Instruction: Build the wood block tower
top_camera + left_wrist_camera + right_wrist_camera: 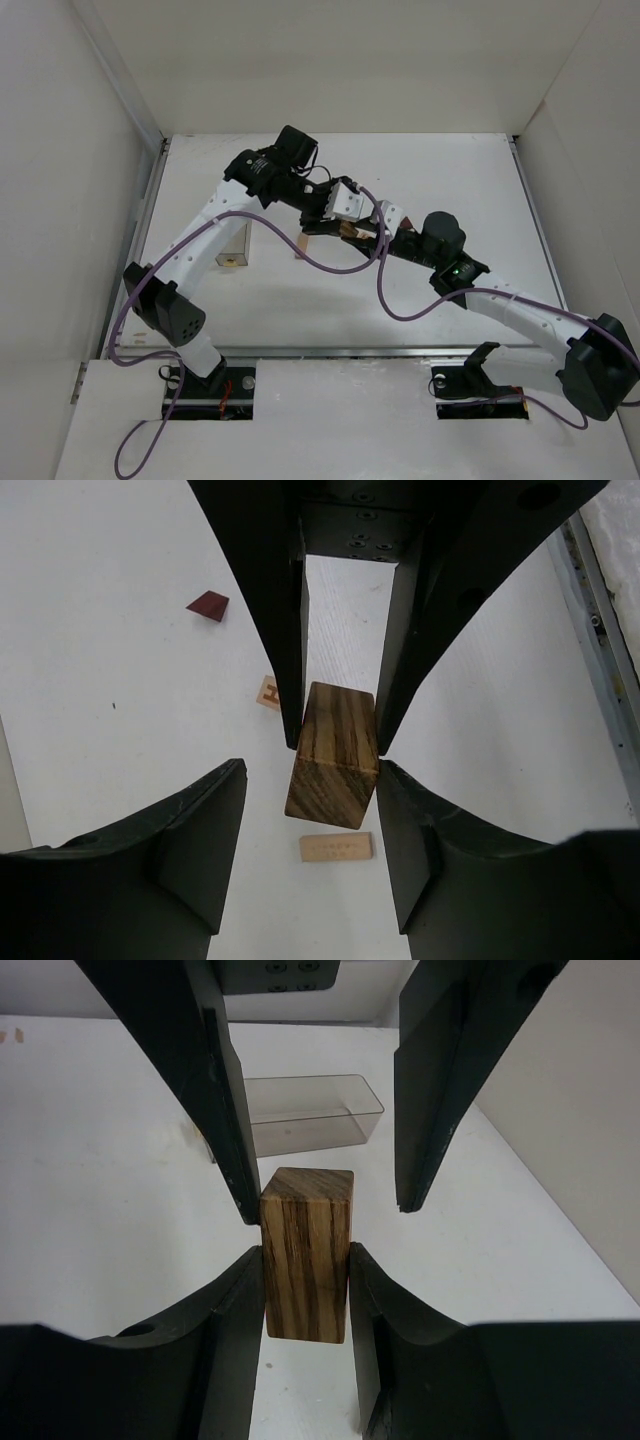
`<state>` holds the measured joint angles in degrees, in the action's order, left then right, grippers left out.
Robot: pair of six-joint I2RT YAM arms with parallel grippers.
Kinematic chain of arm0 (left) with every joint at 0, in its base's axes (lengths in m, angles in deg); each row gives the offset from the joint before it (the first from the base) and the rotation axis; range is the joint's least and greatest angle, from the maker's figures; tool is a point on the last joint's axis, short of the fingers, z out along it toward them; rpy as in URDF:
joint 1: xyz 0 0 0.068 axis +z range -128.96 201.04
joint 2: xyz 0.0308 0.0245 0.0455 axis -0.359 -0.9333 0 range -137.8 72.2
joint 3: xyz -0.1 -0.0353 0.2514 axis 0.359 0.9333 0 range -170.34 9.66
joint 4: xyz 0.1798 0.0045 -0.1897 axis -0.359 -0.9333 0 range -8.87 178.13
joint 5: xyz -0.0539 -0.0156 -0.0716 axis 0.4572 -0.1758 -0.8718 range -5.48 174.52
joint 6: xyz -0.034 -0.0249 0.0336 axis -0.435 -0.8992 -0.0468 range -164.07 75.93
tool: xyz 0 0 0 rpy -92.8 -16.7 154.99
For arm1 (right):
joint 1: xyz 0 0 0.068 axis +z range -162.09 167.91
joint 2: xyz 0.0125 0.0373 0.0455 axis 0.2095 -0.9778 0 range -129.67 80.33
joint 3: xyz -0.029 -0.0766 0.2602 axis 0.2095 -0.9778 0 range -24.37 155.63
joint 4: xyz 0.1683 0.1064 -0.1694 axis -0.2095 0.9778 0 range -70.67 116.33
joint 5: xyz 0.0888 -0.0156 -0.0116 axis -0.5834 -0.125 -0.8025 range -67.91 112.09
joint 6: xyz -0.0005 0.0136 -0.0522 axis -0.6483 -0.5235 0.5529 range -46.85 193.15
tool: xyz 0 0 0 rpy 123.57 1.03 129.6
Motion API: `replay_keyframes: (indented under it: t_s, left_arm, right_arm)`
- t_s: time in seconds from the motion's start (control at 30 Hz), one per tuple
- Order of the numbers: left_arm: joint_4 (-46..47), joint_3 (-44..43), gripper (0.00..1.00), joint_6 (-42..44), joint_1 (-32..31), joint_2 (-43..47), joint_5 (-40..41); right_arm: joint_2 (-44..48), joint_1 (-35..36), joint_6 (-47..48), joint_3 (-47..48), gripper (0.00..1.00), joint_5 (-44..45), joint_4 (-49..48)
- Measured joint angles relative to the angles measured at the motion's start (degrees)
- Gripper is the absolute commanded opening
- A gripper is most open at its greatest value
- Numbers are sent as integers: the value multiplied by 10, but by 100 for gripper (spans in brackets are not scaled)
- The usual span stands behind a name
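Observation:
A brown striped wood block (307,1250) is held upright above the table between my right gripper's fingers (307,1295). The right gripper is shut on it. My left gripper (312,850) is open, its jaws apart on either side of the same block (335,760), one finger up against it and the other clear. In the top view the two grippers meet over the table's middle, the left (338,212) and the right (372,228). A small tan bar (336,847) lies flat on the table under the block. No stacked tower shows.
Another tan piece with a printed letter (268,693) and a dark reddish-brown wedge (208,605) lie loose on the table. A clear plastic box (310,1110) stands behind, at the left in the top view (236,245). White walls enclose the table.

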<state>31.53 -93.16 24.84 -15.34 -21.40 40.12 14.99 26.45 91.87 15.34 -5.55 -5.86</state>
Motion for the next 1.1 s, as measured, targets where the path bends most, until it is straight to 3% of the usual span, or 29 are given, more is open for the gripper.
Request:
replay_keyframes:
  t_s: [0.17, 0.27, 0.37, 0.5, 0.6, 0.63, 0.7, 0.73, 0.83, 0.97, 1.1]
  left_arm:
    - [2, 13, 50, -2, 0, -3, 11]
    - [4, 19, 44, -5, 0, -3, 15]
    - [4, 21, 31, -10, 0, -4, 16]
    - [7, 21, 31, -18, 0, -4, 16]
    - [7, 21, 23, -21, -2, -4, 17]
    - [7, 21, 13, -21, -3, -4, 18]
    - [6, 21, 5, -24, -3, -4, 19]
    - [7, 21, 4, -26, -3, -4, 20]
    - [7, 21, 2, -39, -6, -4, 26]
    - [37, 46, 0, -74, -10, -3, 61]
    - [82, 117, 0, -120, -9, -4, 101]
  right_arm:
    - [0, 0, 0, 0, 0, -2, -11]
    - [0, 0, 0, 0, 0, -3, -15]
    - [0, 0, 0, 0, 0, -2, -21]
    - [0, -2, 0, 0, 0, -3, -23]
    - [0, -2, 0, 0, 0, -4, -23]
    - [0, -2, -1, 0, 6, -4, -23]
    - [0, -2, -3, 0, 30, -3, -23]
    - [0, -2, -6, 0, 56, -2, -23]
    - [1, -2, -17, 0, 100, 11, -22]
    - [26, -2, -28, -8, 100, 48, -16]
    - [114, -3, -49, -53, 100, 94, 5]
